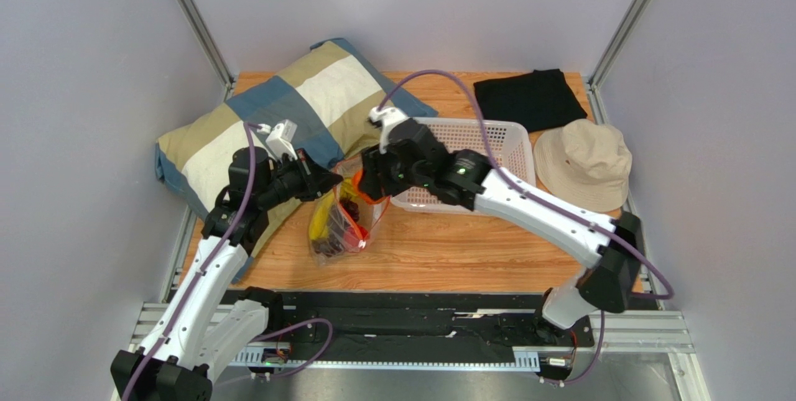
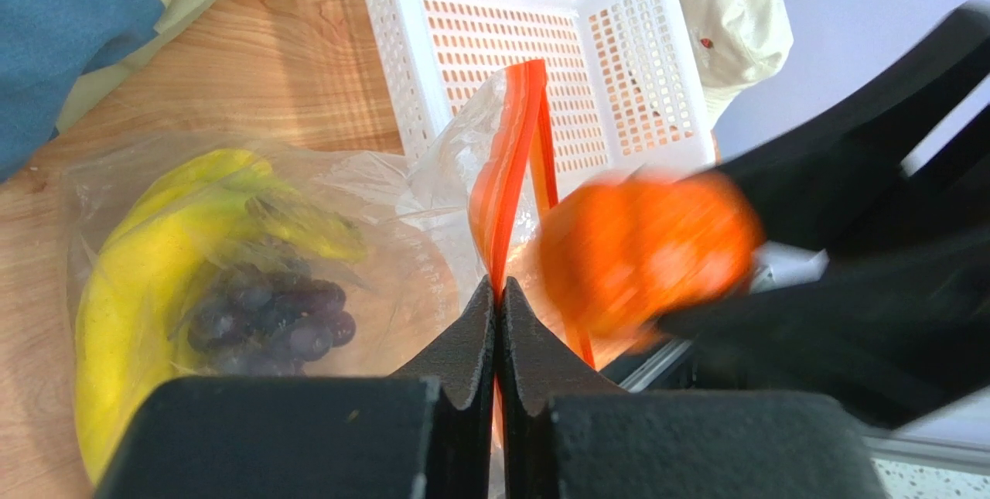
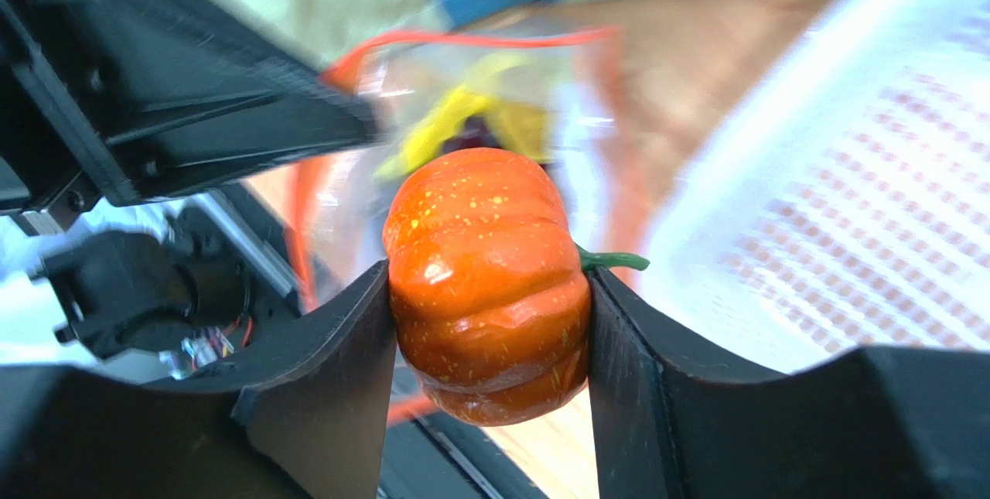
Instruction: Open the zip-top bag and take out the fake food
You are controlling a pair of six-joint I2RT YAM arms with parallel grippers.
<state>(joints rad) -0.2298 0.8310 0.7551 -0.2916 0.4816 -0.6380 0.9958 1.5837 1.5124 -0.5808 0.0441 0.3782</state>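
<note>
The zip-top bag [image 1: 338, 224] lies on the wooden table [image 1: 467, 252] between the checked pillow [image 1: 271, 117] and the white basket [image 1: 490, 145], with the banana bunch [image 2: 128, 279] and grapes [image 2: 273, 319] inside. Both arms reach inward over it. The left gripper [image 2: 496, 290] is clamped flat on the orange-red zipper strip [image 2: 517, 139], while the right gripper [image 3: 488, 284] grasps the orange ribbed fruit [image 2: 645, 250], apparently just clear of the bag's mouth, though blur limits certainty.

Plain pale grey walls [image 1: 84, 65] stand on three sides of a brown wooden bench [image 1: 467, 247]. Shiny metal posts [image 1: 191, 14] rise in the back corners.
</note>
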